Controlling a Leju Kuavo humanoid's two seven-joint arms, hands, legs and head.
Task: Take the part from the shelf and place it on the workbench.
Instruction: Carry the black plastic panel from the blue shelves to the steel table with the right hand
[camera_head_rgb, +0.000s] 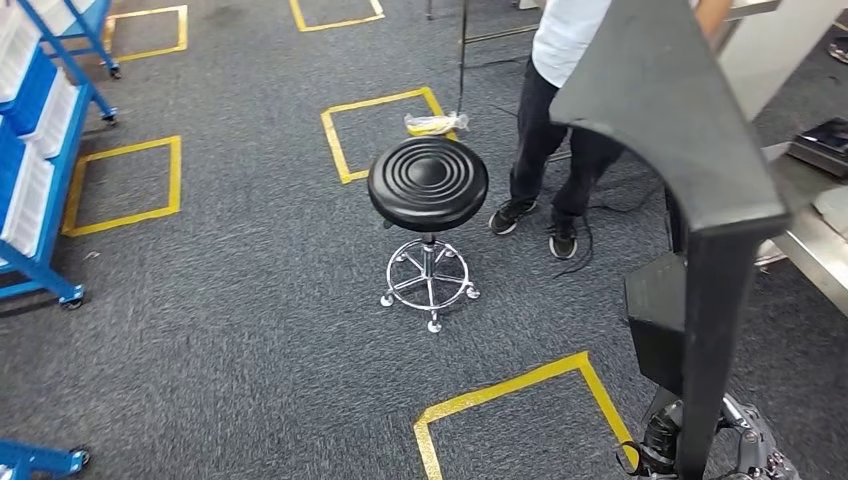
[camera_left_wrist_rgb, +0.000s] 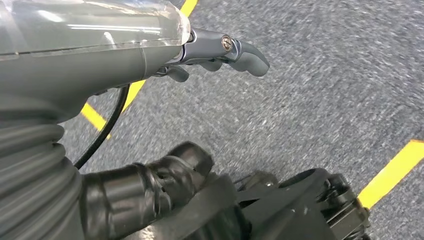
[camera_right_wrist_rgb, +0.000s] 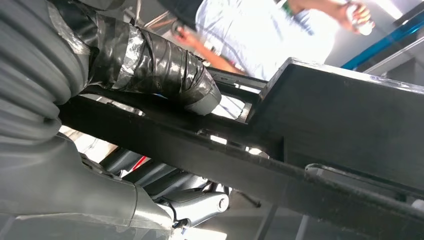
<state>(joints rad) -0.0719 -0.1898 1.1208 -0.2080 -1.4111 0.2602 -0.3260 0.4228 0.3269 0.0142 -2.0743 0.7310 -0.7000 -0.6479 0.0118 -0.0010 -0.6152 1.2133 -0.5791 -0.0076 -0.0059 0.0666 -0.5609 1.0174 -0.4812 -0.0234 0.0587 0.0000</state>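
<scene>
One long black part (camera_head_rgb: 690, 180) rides upright in our right hand (camera_right_wrist_rgb: 150, 65), fingers clamped on its bar; our left hand (camera_left_wrist_rgb: 220, 50) hangs empty, fingers loosely apart. If swung toward the workbench (camera_head_rgb: 810, 240), we judge it could strike the nearby person (camera_head_rgb: 560, 100) or stool (camera_head_rgb: 428, 180).

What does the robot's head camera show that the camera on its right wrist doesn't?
Head view alone: a round black stool on chrome wheeled legs, yellow tape squares on grey carpet, blue wheeled shelving, and a steel workbench edge.

Right wrist view alone: the right hand, its taped fingers wrapped over the part, up close.

Both share the large black angular part that the hand holds, and the person in a white shirt standing beyond it.
</scene>
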